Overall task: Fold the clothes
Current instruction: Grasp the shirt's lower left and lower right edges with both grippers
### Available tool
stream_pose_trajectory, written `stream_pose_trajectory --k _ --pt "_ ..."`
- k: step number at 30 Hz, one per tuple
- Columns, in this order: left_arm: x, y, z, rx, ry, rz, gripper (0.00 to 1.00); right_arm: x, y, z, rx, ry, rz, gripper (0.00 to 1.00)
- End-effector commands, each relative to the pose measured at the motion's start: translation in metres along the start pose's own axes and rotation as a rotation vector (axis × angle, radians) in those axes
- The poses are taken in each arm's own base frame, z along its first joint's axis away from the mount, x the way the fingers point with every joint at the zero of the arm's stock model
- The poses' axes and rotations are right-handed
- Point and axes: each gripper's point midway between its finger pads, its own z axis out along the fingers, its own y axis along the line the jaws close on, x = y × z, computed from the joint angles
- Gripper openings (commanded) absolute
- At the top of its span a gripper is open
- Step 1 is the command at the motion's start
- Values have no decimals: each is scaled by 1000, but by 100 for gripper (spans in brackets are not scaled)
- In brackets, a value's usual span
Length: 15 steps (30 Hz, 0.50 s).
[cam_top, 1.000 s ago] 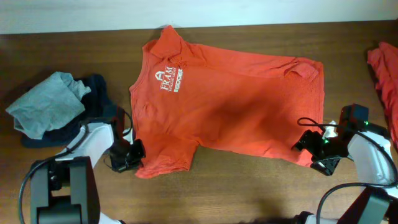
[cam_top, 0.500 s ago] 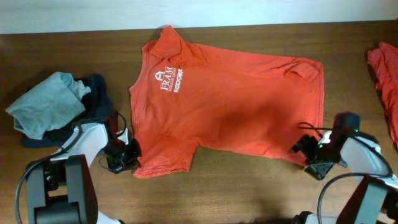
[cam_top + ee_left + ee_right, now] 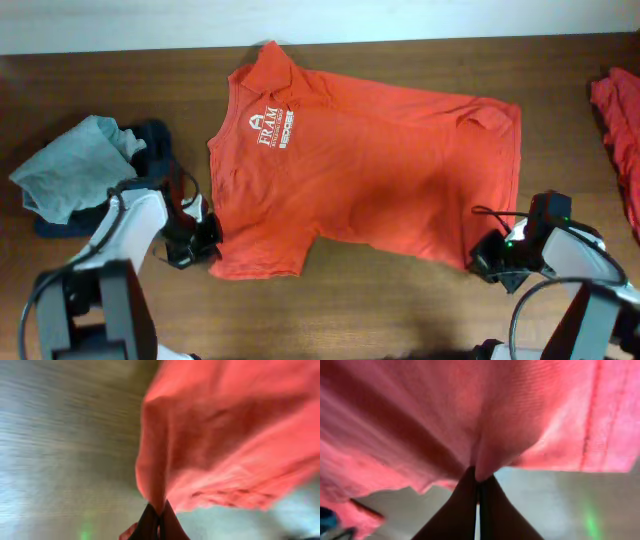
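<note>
Your right fingers [image 3: 460, 510] just snap shut on the shirt's [image 3: 370, 170] corner while your left fingers [image 3: 149, 522] keep pinching the sleeve [image 3: 260, 262], so with it spread flat on the bench [image 3: 400, 310] you're set to straighten it.

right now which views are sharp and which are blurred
Overhead: sharp and evenly lit, the orange shirt and its white logo crisp. Left wrist: heavily smeared, the table streaked. Right wrist: sharper, fabric weave and hem stitching showing, green glow on the table below.
</note>
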Motion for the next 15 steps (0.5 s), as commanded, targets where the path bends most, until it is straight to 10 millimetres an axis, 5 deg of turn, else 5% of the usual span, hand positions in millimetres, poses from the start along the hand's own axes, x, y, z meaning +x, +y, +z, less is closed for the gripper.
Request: stream_pose_trajectory --k 1,5,11,15 --pt "-7 -16 -58 21 -153 77 1 -7 3 -35 32 -115 -95 4" --pt "18 -23 -104 40 -248 107 1 5 3 -76 46 -205 -116 4" --pt "59 -30 -158 76 -417 150 1 49 7 -122 -12 -245 -137 4" --pt "51 -38 -180 101 -535 178 1 43 15 -133 -43 -300 -149 4"
